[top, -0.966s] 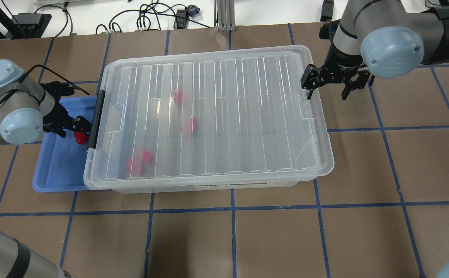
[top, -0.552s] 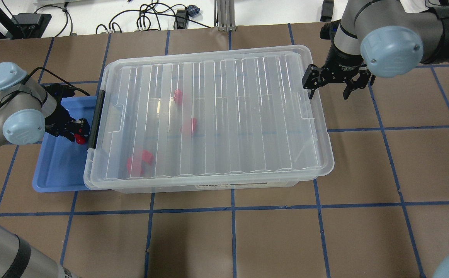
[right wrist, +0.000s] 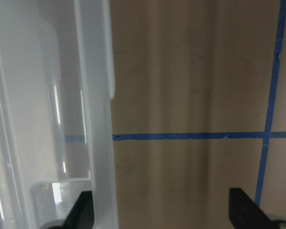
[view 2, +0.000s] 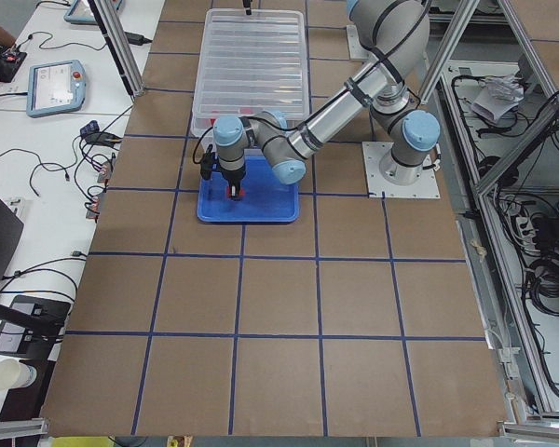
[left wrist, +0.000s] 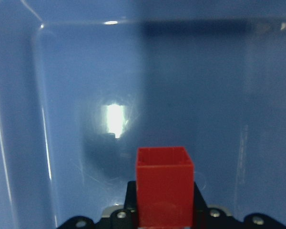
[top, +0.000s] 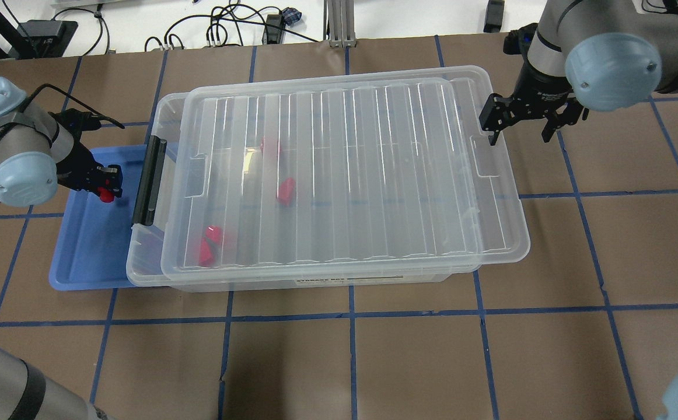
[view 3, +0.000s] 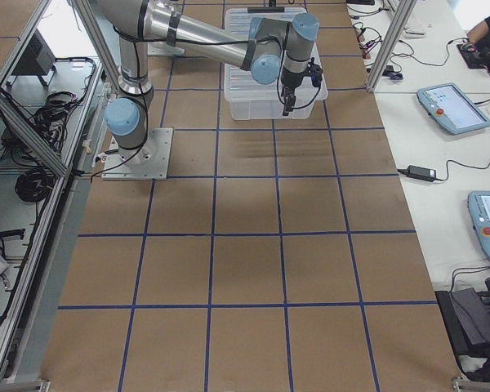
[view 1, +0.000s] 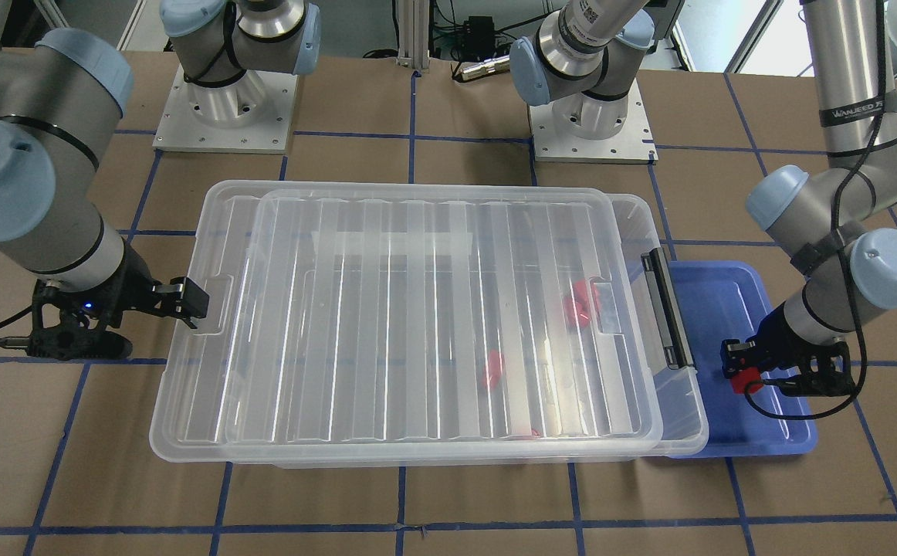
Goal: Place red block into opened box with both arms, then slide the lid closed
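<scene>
L end effector (top: 105, 188): clenched on the small bright red plastic block (left wrist: 164, 183), fingers on two opposite sides. The block hangs over the shallow blue plastic tray (top: 82, 262), outside the box. Can't tell if it touches the tray floor.

Large shallow clear plastic box (top: 140, 265) sits mid-worktop, w/ black bar (top: 147, 181) at the short end just beside the tray. Flat ribbed translucent plastic lid (top: 345, 175) lies on top, offset toward my R side. A narrow strip of the box is uncovered at the bar end, and the lid overhangs the opposite end. Other red pieces (top: 285, 189) show blurred through the lid, inside the box.

R end effector (top: 520, 137): released, jaws wide, at the lid's overhanging short end nr the middle. One finger (top: 492, 131) is at the lid rim; the other is out over the brown paper worktop (top: 374, 350) w/ blue tape grid. Nothing gripped.
</scene>
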You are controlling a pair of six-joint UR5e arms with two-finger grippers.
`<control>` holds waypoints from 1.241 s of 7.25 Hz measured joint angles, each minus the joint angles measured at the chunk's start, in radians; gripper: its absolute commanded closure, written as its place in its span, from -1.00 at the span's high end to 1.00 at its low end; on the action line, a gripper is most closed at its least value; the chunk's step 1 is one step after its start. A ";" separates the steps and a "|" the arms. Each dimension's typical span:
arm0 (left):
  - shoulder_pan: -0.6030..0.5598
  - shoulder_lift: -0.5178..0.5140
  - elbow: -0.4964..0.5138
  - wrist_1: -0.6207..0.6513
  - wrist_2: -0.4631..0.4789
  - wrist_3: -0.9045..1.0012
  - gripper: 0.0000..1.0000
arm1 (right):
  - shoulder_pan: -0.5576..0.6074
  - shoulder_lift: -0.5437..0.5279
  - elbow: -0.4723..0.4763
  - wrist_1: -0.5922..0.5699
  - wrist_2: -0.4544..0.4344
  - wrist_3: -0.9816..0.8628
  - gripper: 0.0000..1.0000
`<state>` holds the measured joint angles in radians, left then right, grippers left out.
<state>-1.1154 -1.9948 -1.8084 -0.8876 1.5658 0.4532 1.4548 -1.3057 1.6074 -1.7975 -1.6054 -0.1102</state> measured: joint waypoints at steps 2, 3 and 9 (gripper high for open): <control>-0.013 0.040 0.037 -0.089 0.001 -0.003 -0.86 | -0.041 -0.001 -0.005 0.001 -0.006 -0.024 1.00; -0.021 0.075 0.065 -0.159 -0.002 -0.005 -0.86 | -0.057 -0.002 -0.006 -0.001 -0.014 -0.050 1.00; -0.349 0.171 0.297 -0.477 -0.010 -0.255 -0.95 | -0.145 0.001 -0.025 -0.006 -0.029 -0.230 1.00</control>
<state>-1.4641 -1.8237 -1.5117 -1.3643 1.5560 0.1981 1.3097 -1.3047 1.5820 -1.8037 -1.6342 -0.3406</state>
